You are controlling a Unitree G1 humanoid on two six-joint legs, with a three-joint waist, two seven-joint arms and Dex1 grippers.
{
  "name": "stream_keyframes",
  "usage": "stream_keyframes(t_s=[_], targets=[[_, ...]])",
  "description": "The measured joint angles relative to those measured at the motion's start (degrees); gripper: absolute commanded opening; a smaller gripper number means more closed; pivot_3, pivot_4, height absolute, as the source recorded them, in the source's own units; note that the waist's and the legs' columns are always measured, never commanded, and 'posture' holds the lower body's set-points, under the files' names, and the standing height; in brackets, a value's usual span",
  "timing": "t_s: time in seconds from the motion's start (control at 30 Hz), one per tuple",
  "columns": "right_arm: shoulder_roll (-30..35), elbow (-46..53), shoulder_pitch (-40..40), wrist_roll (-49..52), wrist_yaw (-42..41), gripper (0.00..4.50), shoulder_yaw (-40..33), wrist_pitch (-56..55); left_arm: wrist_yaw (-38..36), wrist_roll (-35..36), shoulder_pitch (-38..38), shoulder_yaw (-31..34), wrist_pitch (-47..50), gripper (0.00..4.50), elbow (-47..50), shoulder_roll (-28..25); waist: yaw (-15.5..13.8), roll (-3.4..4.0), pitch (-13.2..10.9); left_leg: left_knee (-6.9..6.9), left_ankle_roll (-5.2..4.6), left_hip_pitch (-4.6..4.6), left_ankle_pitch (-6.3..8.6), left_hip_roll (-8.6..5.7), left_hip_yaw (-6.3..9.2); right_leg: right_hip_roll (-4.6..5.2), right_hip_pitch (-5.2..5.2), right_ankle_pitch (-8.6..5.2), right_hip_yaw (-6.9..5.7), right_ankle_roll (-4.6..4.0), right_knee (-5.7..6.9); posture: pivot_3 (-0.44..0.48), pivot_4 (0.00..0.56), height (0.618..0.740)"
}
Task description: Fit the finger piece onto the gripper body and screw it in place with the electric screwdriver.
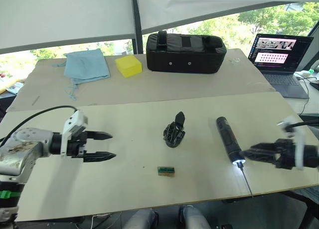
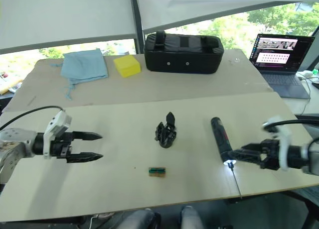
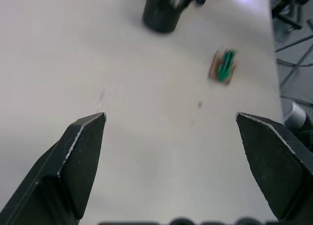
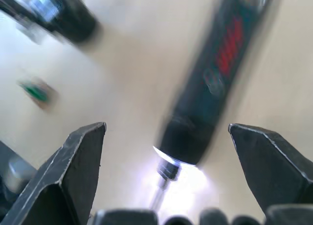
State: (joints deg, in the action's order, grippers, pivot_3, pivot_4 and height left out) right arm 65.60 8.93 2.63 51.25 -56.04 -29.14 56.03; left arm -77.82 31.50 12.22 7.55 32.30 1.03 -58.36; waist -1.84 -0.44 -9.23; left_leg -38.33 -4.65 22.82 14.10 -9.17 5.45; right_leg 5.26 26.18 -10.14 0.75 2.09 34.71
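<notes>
Finger piece (image 1: 179,119) sits upright on gripper body (image 1: 173,134) mid-worktop (image 1: 129,189), unscrewed as far as we can tell. Our right claw (image 1: 247,152) is spread beside the electric screwdriver (image 1: 229,138), lying right. Left claw (image 1: 105,146) released, empty.

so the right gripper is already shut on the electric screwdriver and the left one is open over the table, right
Not quite. The right gripper is open, with the electric screwdriver lying on the table in front of its spread fingers, ungrasped; the right wrist view shows this. The left gripper is indeed open over the table.
</notes>
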Motion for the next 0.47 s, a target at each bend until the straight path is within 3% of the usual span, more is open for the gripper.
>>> stream_keyframes(t_s=[0.03,0.2,0.3,0.47], targets=[[-0.89,-0.29,4.77,-2.87,-2.88,4.46,-6.19,-3.96,-0.46,-0.69,-2.32,1.26,-0.33,4.50,-2.48,-1.28,-0.22,0.00,0.00,0.00,-0.06,-0.08,0.04,0.01,-0.01,-0.05,-0.07,0.00,-0.02,0.00,-0.01,0.000,0.150,0.740],[-2.85,-9.30,15.20,-17.06,-10.31,4.46,-14.50,-25.18,0.61,-3.25,-3.26,3.03,-4.07,4.50,-7.65,-1.78,-1.17,0.01,-0.01,0.00,-0.23,-0.49,0.18,-0.04,-0.09,0.02,-0.30,-0.05,-0.12,0.09,-0.09,0.000,0.150,0.740],[-3.13,-13.81,16.24,-21.35,-14.41,4.46,-15.33,-34.65,1.54,-4.68,-0.66,2.94,-6.51,4.50,-9.69,-1.24,-0.70,0.01,-0.02,0.00,-0.41,-0.61,0.30,-0.04,-0.09,0.02,-0.39,-0.04,-0.12,0.09,-0.03,0.000,0.150,0.740],[-3.13,-15.32,15.98,-23.00,-17.75,4.46,-16.14,-39.18,1.66,-6.23,2.71,2.27,-10.06,4.50,-12.67,1.09,0.28,0.06,0.01,0.09,0.10,-0.60,0.00,0.03,-0.13,0.03,-0.45,-0.09,0.05,-0.02,0.17,0.000,0.150,0.740]])
